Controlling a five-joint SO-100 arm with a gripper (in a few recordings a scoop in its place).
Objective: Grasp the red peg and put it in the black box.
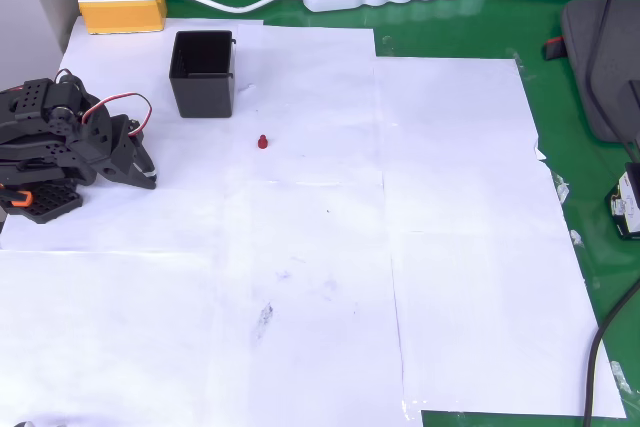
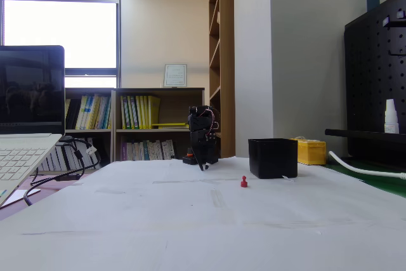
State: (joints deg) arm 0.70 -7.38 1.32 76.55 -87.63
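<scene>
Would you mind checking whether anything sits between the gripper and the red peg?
Nothing visible does. Bare white paper lies between the gripper and the red peg; the black box stands off that line.

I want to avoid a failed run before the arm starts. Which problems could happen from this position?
1. The red peg is tiny, so the gripper, folded at the sheet's left edge, may well knock it away instead of gripping it.
2. The peg stands near the black box; an approach from that side might bump the box.
3. The loose paper sheets could shift if the fingers drag on them.
</scene>
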